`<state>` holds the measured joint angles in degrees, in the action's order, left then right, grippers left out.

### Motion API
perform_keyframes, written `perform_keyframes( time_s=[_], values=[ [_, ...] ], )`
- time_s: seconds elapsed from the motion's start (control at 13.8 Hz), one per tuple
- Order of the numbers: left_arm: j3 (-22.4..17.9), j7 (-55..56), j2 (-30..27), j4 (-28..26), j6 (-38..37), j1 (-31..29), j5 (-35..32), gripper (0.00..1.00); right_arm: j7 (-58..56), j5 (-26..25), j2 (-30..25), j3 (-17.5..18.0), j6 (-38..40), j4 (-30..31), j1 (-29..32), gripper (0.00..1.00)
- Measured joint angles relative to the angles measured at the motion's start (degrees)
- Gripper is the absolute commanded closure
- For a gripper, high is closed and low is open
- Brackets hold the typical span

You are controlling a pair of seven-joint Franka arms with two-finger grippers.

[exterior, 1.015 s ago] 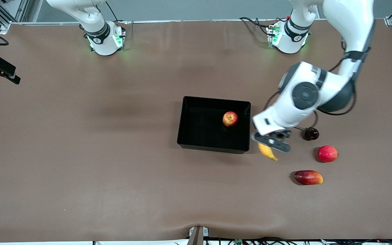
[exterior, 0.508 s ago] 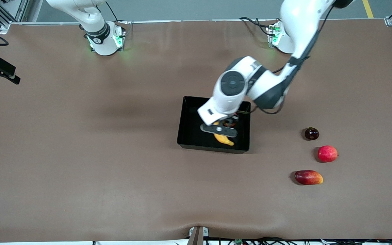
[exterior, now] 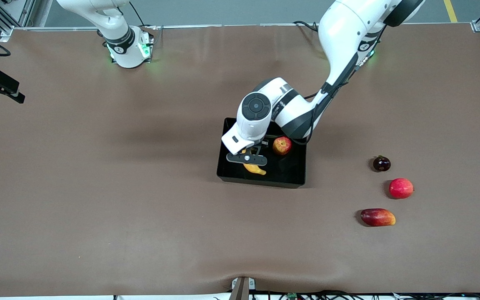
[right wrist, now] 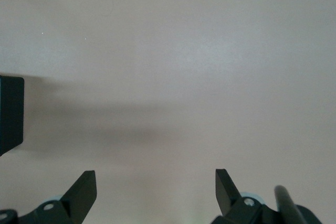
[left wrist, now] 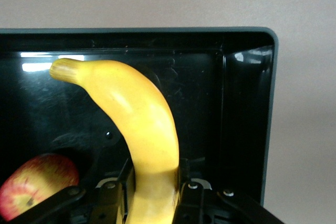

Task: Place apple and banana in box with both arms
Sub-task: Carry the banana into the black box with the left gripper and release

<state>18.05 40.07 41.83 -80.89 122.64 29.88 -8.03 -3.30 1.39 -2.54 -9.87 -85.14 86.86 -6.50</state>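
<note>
Brown surface (exterior: pixel 98 187) is carrying everything. Box (exterior: pixel 233 177) is sitting mid-surface, directly under the left claw (exterior: pixel 251 160). Left arm (exterior: pixel 340 46) is reaching in from its base and hanging its claw over the box, at the end toward the right arm. Right arm (exterior: pixel 111 21) is waiting at its base; right claw (right wrist: pixel 156 192) is hovering over bare surface, fingers spread wide, gripping nothing.

Banana (left wrist: pixel 139 129) is pinched between the left claw's narrowed fingers, clamped near one end, the long free part sticking out over the box floor, not yet released. Apple (exterior: pixel 282 145) is lying in the box just beside that claw, toward the left arm's end.

Judging: banana is looking light, firm but bruisable, skin smooth enough to slide; end grip is leaving it lever-like, mid-body hold would be steadier. Apple looks hard, round, prone to rolling.

Mango (exterior: pixel 378 217), red fruit (exterior: pixel 401 188), small dark fruit (exterior: pixel 381 163) are sitting well apart from the claw, outside the box.
</note>
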Motion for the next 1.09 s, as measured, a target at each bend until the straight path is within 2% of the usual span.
perform_keyframes(
  time_s=[0.22, 0.87, 0.94, 1.02, 1.09],
  values=[
    [-1.94, 0.01, 1.74, 0.06, 2.20, 1.93, 0.00, 1.00, 0.00, 0.00, 0.01, 0.00, 0.01, 0.00, 0.00, 0.00],
    [-2.23, 0.01, 7.34, 0.08, 6.05, 3.12, -0.92, 0.99, 0.00, 0.00, 0.03, -0.04, 0.05, 0.00, 0.01, 0.00],
    [-2.23, 0.01, 7.46, 0.14, 6.12, 3.15, -0.97, 0.83, 0.00, 0.00, 0.03, -0.06, 0.05, 0.00, 0.01, 0.00],
    [-2.23, 0.01, 7.45, 0.19, 6.11, 3.17, -1.03, 0.44, 0.00, 0.00, 0.03, -0.08, 0.05, 0.00, 0.01, 0.00],
    [-2.25, 0.02, 7.46, 0.22, 6.12, 3.19, -1.35, 0.00, 0.00, 0.00, 0.03, -0.10, 0.05, 0.00, 0.02, 0.00]
  ],
)
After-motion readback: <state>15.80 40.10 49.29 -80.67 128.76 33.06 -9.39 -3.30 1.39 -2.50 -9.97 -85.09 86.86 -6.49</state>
